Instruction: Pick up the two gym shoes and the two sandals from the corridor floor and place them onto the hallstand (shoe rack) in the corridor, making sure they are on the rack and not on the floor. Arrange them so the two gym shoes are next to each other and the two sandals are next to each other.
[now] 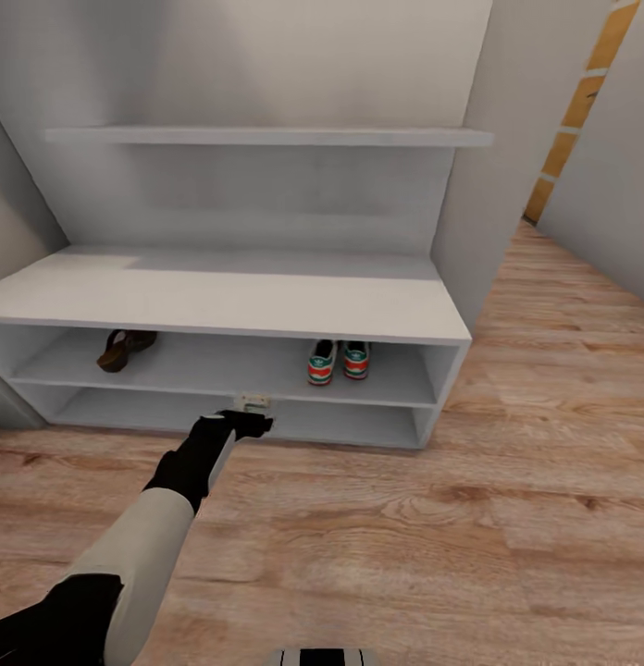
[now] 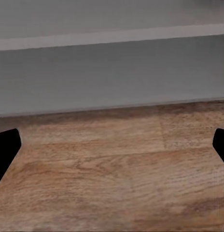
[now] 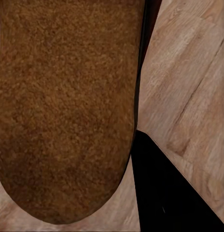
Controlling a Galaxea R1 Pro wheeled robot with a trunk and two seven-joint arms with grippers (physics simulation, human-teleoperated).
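Head view: the shoe rack (image 1: 266, 305) stands against the wall on the wood floor (image 1: 470, 518). Its upper slot holds one sandal (image 1: 125, 349) at the left end and two gym shoes (image 1: 339, 361) side by side toward the right, heels outward. The left gripper (image 1: 251, 421) reaches low in front of the lower slot. Left wrist view: its two fingertips (image 2: 6, 147) stand wide apart, released and grasping nothing, over bare planks before the rack's base. Right wrist view: the brown sole of a second sandal (image 3: 63, 106) lies close against the camera above the floor, with a dark gripper finger (image 3: 165, 193) beside it; whether the finger clamps the sandal cannot be told.
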